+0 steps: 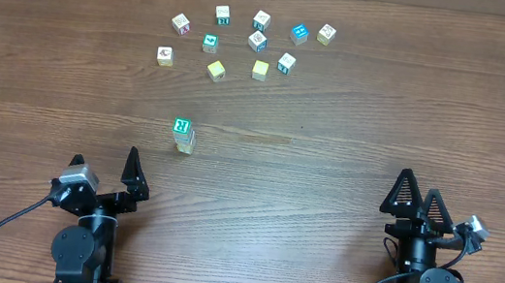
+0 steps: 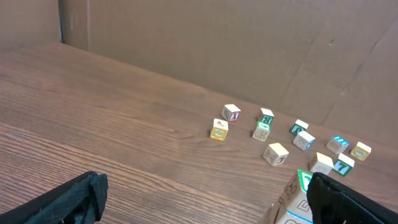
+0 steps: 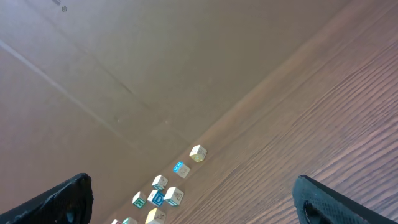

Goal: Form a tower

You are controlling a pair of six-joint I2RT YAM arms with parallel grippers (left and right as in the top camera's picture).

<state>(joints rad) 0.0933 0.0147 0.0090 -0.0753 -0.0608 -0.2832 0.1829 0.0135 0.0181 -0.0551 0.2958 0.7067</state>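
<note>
Item: wooden table, on whose bare surface the loose cubes and the tower are set directly. Item: the tower, one in number, found left of centre, well apart from the loose group and nearer to the left arm. A teal face with a white letter is shown on top and a pale cream cube is seen beneath. Two cubes are made out, and a further count cannot be told. Item: loose letter cubes, eleven counted, scattered in a loose cluster at the far side of the table, each kept apart from its neighbours. One bright blue face and two yellowish cubes are noted among them. Item: left gripper, one, fingers spread wide, nothing held, parked at the near edge. Item: right gripper, one, fingers likewise spread wide, nothing held, parked at the near edge opposite. Item: brown cardboard backing, seen behind the table in both wrist views.
</note>
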